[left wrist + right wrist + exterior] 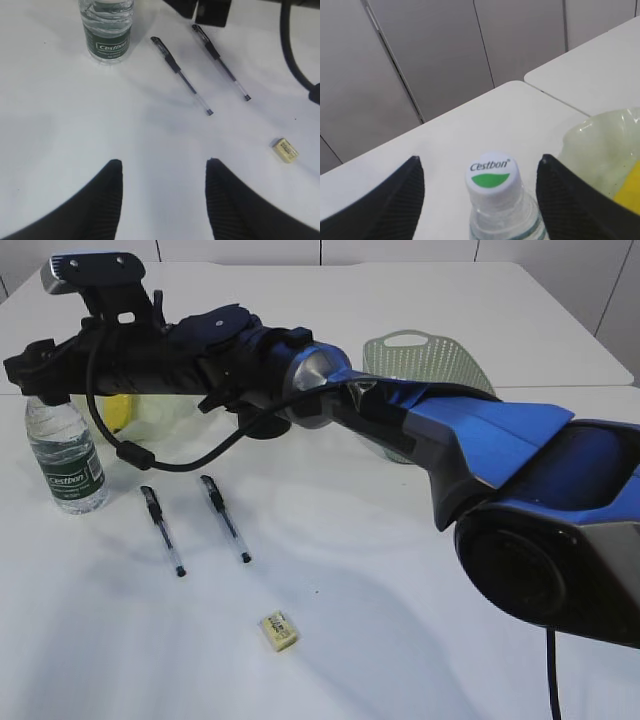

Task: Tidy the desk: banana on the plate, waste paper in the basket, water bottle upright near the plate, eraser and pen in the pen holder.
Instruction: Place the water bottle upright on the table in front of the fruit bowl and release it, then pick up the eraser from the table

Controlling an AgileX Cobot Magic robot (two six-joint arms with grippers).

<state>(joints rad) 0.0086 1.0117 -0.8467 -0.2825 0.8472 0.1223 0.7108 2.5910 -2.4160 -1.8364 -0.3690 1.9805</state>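
Bottle (496, 200) upright between right gripper's (480, 192) spread fingers; left gripper (164, 197) open, empty

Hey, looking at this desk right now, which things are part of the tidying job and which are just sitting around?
Part of the job:
water bottle, upright
two pens, lying on the table
eraser
banana on the plate
basket

Just there:
black cable hanging from the arm
white table
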